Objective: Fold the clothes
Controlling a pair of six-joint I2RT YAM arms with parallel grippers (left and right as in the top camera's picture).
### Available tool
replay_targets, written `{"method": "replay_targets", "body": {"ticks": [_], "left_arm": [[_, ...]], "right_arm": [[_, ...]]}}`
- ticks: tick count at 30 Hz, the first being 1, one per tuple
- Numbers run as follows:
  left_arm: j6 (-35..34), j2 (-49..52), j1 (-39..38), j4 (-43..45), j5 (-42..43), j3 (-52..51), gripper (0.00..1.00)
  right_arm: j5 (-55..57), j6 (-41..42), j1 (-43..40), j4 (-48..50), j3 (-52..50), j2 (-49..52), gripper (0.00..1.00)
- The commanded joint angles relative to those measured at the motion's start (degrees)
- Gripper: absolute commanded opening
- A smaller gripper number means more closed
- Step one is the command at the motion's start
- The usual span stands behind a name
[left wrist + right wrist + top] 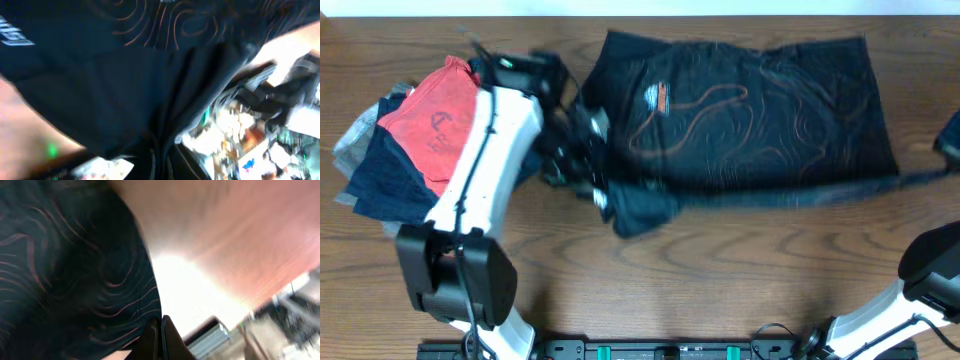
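Observation:
The black jersey [760, 110] with orange contour lines lies spread across the far middle and right of the table. Its front hem is pulled taut between my two grippers. My left gripper [603, 195] is shut on the bunched lower-left corner; the left wrist view shows the dark jersey fabric [125, 90] running into the jaws [160, 167]. My right gripper [948, 150] is at the right edge of the overhead view, at the hem's right end. In the right wrist view its fingers [160, 335] are pressed together on the jersey's edge [65, 280].
A pile of other clothes lies at the far left: a red-orange shirt [435, 115] on top of navy garments [385, 185] and a grey one [355, 135]. The left arm [485, 150] reaches over this pile. Bare wooden table [720, 270] lies in front.

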Motion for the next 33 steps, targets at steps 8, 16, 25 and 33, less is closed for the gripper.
{"method": "replay_targets", "body": {"ticks": [8, 16, 25, 33], "left_arm": [[2.6, -2.5, -1.1, 4.8, -0.6, -23.0, 0.06], [1.6, -12.5, -1.0, 6.6, -0.6, -32.1, 0.06], [-4.9, -17.3, -0.2, 23.3, -0.6, -32.1, 0.06], [-17.9, -16.9, 4.1, 45.1, -0.6, -32.1, 0.06]], "right_arm": [[-3.1, 1.1, -6.9, 5.0, -20.2, -3.0, 0.01], [-4.1, 2.1, -9.5, 9.5, -27.3, -11.1, 0.01], [-7.3, 0.4, -6.4, 15.8, -28.3, -11.6, 0.01], [-9.7, 0.4, -4.1, 26.0, -30.1, -8.0, 0.01]]}}
